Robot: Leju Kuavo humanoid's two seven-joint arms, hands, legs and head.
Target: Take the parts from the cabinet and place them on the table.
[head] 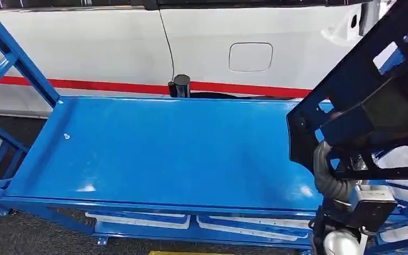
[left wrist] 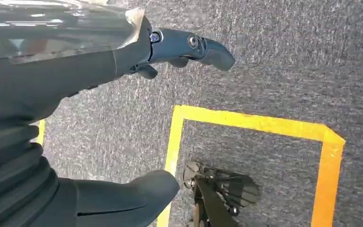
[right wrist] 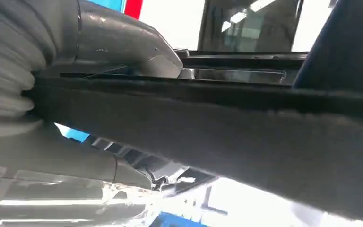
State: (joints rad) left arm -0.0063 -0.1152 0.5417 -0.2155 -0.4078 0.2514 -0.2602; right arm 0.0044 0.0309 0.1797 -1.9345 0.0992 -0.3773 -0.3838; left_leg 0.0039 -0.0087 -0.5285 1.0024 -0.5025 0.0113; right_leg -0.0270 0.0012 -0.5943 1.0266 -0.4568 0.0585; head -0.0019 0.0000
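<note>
- The carry step is in hand — the right hand grips a black part, a flat moulded panel with cut-out windows and ribs, raised at the right end of the blue cabinet's shelf.
- In the right wrist view the thumb and fingers clamp either side of the panel's edge, which looks matte and slightly rough.
- The part hangs tilted by the shelf's right end, no longer resting on it.
- Next move, I'd judge: carry it on to the right, away from the glossy painted shelf, still gripped — the overhang calls for a steady wrist.
- The left hand hangs over grey carpet floor with yellow tape, fingers spread and holding nothing.
</note>
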